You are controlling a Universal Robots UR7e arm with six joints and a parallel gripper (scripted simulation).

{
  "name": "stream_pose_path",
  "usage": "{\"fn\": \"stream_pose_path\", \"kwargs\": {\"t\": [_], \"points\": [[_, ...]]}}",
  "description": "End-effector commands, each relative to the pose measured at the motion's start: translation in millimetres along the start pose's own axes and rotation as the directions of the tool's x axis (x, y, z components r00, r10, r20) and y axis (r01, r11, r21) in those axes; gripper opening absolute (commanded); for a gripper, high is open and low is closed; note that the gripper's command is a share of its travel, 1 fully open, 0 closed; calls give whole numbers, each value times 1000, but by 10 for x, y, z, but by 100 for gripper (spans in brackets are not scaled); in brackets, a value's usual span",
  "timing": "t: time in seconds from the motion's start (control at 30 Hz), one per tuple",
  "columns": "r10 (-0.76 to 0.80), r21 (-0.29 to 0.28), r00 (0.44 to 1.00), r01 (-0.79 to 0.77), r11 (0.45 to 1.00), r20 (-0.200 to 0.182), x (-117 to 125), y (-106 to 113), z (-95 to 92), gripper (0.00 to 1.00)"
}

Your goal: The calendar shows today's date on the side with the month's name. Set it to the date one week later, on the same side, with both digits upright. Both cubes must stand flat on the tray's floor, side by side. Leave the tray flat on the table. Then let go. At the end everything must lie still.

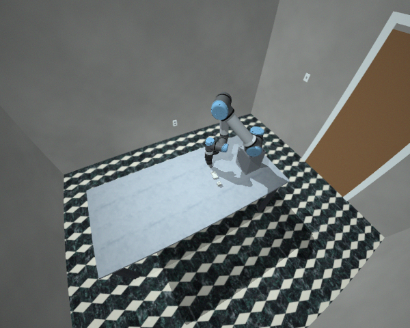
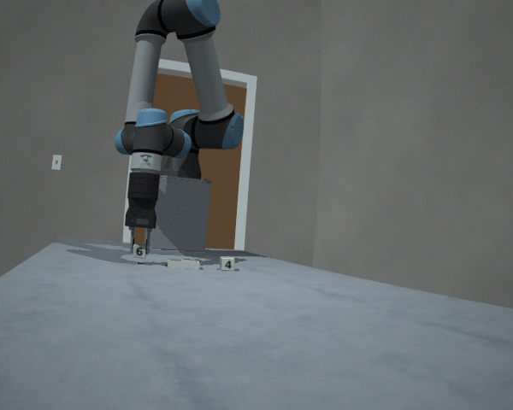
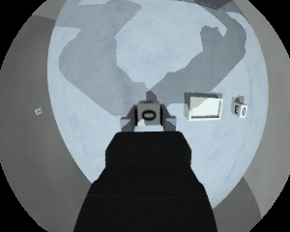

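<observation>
My gripper (image 2: 139, 247) is shut on a white number cube (image 2: 138, 250) that shows a 6 toward the exterior camera and a 0 on top in the wrist view (image 3: 149, 115). The cube is low, at or just above the table top, left of the tray; I cannot tell if it touches. The small white tray (image 2: 183, 263) lies flat on the table and is empty; it also shows in the wrist view (image 3: 205, 106). The second cube (image 2: 227, 263) stands on the table right of the tray, showing a 4. In the top view the tray (image 1: 214, 174) and that cube (image 1: 219, 184) are tiny.
The arm's grey pedestal (image 2: 181, 213) stands on the table behind the tray. The table's far edge lies behind it. A brown door (image 1: 371, 116) is in the wall beyond.
</observation>
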State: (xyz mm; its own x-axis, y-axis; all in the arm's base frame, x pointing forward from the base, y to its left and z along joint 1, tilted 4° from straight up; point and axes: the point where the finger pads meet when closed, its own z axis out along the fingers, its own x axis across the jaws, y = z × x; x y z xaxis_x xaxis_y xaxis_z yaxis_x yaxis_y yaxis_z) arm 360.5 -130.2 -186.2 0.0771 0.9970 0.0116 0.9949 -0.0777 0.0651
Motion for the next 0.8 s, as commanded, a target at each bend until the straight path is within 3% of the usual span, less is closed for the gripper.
{"fn": "stream_pose_path", "kwargs": {"t": [0.0,0.77], "points": [[0,-2,1000,0,1000,1,-3,3,74,60],[0,-2,1000,0,1000,1,-4,3,114,60]]}}
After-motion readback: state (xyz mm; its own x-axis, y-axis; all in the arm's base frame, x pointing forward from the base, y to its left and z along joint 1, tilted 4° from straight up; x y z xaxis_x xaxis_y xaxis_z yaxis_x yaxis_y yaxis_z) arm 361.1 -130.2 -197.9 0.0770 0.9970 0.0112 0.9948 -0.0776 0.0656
